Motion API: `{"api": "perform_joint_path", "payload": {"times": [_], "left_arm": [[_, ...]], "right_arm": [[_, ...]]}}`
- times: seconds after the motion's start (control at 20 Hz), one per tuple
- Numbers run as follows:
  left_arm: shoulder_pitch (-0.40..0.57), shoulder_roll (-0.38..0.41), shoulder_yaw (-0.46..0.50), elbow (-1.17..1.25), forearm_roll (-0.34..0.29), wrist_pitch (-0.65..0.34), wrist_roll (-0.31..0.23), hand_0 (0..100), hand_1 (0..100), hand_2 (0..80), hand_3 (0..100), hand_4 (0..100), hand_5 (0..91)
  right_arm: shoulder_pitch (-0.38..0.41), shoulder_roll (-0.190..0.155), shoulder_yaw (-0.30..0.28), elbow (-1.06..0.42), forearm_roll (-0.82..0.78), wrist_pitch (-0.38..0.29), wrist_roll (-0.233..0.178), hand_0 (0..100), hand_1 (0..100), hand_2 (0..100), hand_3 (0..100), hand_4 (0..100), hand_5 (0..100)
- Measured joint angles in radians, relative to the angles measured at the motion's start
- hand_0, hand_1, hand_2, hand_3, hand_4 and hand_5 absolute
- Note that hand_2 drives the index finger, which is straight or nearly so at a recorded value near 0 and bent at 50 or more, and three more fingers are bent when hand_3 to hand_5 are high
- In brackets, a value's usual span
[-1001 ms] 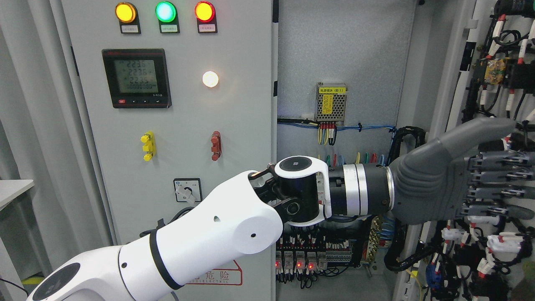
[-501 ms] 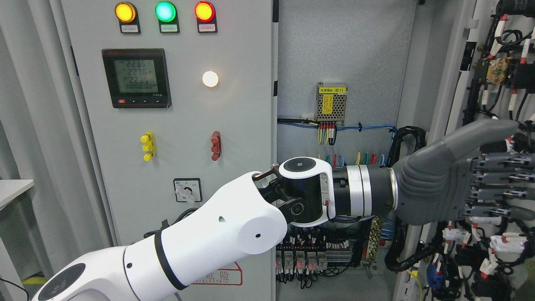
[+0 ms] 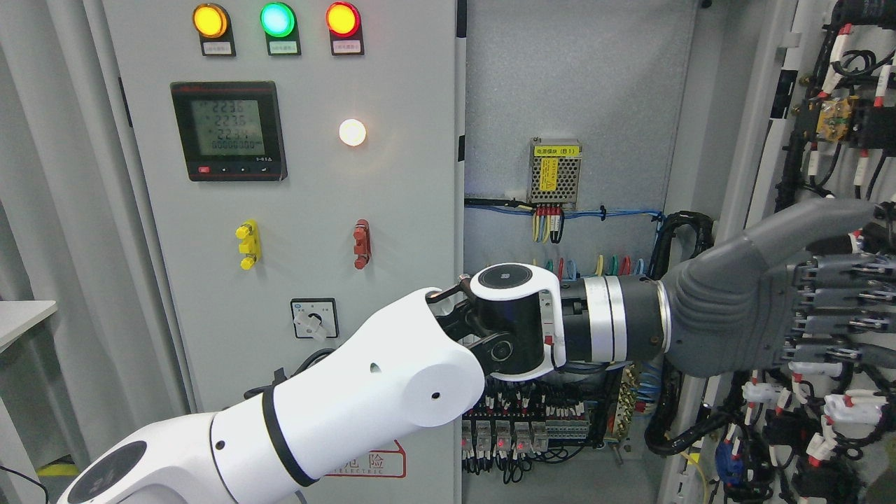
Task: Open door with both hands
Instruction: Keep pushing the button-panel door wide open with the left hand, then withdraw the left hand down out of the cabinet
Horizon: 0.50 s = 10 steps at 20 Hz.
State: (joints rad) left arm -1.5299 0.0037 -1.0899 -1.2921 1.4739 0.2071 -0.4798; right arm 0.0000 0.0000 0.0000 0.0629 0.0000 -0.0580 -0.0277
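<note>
The cabinet's right door (image 3: 759,140) stands swung open, and its inner face, covered in wiring and terminals, shows at the far right. My left arm (image 3: 364,399) comes in from the lower left and reaches across to it. My grey left hand (image 3: 843,297) lies against that inner face with fingers (image 3: 833,308) stretched out flat and thumb (image 3: 805,220) raised, grasping nothing. The fingertips run off the picture's right edge. The left door panel (image 3: 308,210) stays closed. My right arm does not show.
The closed panel carries three lamps (image 3: 277,19), a digital meter (image 3: 228,131), a white lamp, yellow and red switches and a rotary switch (image 3: 314,318). Inside the cabinet (image 3: 574,77) are a power module (image 3: 556,170), coloured wires, breakers (image 3: 514,430) and a black cable loom (image 3: 672,420).
My left arm and hand have slid a little to the right, and the open door's inner face has shifted slightly right with them.
</note>
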Motion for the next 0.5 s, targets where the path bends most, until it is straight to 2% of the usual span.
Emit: {"api": "perform_joint_path", "payload": {"times": [0.25, 0.5], "left_arm": [[-0.002, 0.01, 0.024, -0.039, -0.003, 0.0, 0.026, 29, 0, 2.8, 3, 3, 0.0], [0.002, 0.063, 0.046, -0.096, -0.005, -0.006, 0.047, 29, 0, 2.8, 3, 3, 0.0]], "right_arm": [[0.0, 0.0, 0.0, 0.0, 0.0, 0.0, 0.0, 22, 0, 0, 0, 0, 0], [0.0, 0.0, 0.0, 0.0, 0.0, 0.0, 0.0, 22, 0, 0, 0, 0, 0]]}}
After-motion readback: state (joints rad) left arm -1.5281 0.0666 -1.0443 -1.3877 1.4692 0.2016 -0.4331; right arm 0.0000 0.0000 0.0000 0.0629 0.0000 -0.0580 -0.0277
